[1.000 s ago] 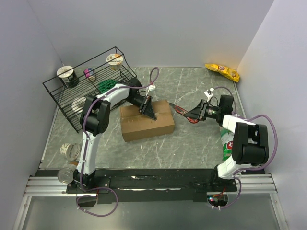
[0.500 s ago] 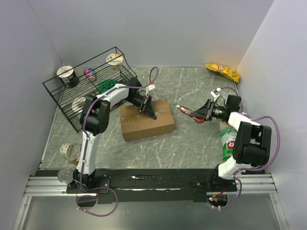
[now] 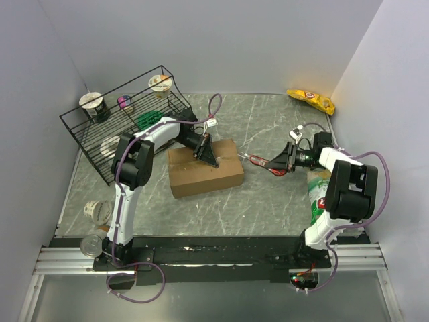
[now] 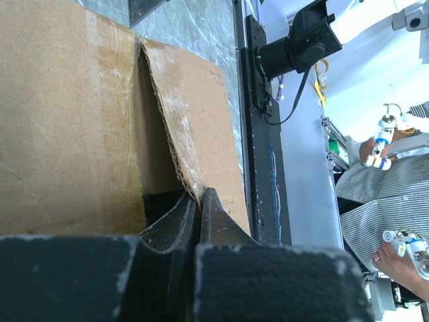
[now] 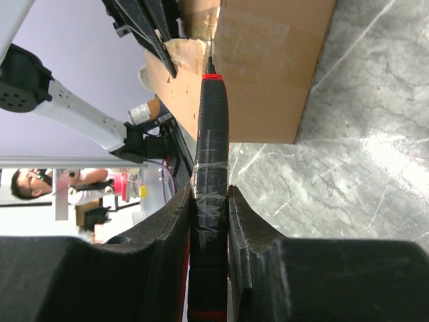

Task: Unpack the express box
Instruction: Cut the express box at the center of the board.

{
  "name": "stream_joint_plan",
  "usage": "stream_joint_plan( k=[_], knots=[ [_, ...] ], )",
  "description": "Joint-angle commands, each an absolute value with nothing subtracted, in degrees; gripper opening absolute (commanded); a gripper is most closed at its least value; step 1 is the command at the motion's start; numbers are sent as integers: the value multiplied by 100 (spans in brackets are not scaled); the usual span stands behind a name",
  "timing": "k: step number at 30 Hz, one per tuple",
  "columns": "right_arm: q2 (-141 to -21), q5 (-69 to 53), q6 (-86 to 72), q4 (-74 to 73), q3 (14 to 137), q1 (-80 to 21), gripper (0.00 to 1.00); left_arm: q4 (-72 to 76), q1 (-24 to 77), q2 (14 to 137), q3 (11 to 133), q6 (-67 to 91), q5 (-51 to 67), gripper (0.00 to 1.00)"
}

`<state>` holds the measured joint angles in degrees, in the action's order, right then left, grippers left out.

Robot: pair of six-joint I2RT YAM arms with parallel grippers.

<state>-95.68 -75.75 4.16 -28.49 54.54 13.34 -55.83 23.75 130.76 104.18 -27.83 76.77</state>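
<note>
On the grey marble table (image 3: 268, 198), slightly left of centre, the express box (image 3: 201, 177) lies flat with its long side running left to right, in front of the black wire rack (image 3: 111, 92) that stands at the back left. The left gripper (image 3: 209, 158) reaches down onto the top of the box near its middle. In the left wrist view its fingers (image 4: 175, 221) are pressed together, and the corrugated edge of a raised flap (image 4: 191, 114) runs down into the slit between their tips, with a dark gap showing under that flap. The right gripper (image 3: 276, 163) sits to the right of the box, clamped around a black cutter (image 3: 259, 159) with a red tip, whose taped handle (image 5: 209, 168) is squeezed between the two fingers. The cutter points left at the box's right end, its fine point just beside the upper edge of the cardboard; whether it touches cannot be told. A yellow snack bag (image 3: 310, 100) lies well apart in the back right corner
</note>
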Motion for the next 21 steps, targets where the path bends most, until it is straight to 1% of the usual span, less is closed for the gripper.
stream_joint_plan(
  k=[1, 7, 9, 13, 15, 16, 18, 21],
  knots=[
    [-9650, -7726, 992, -3392, 5748, 1283, 0, -5405, 2312, 13140, 10573, -3384, 7567, 1],
    [-9659, -7638, 879, -3261, 5704, 1222, 0, -5388, 2312, 13131, 10538, -3375, 7585, 1],
    [-9729, -7611, 1018, -3444, 5870, 1134, 0, -5370, 2312, 13122, 10538, -3366, 7567, 1],
    [-10203, -7690, 2292, -5084, 6389, 976, 0, -5388, 2312, 13140, 10582, -3393, 7550, 1],
    [-10353, -7595, 2861, -5552, 6617, 941, 0, -5379, 2312, 13175, 10626, -3401, 7550, 1],
    [-10554, -7550, 3135, -6190, 6714, 932, 0, -5379, 2312, 13192, 10669, -3410, 7550, 1],
    [-10704, -7454, 3662, -6634, 6908, 940, 0, -5370, 2312, 13210, 10714, -3401, 7532, 1],
    [-10758, -7260, 3945, -6978, 6961, 940, 0, -5379, 2303, 13245, 10784, -3410, 7506, 1]
  ],
)
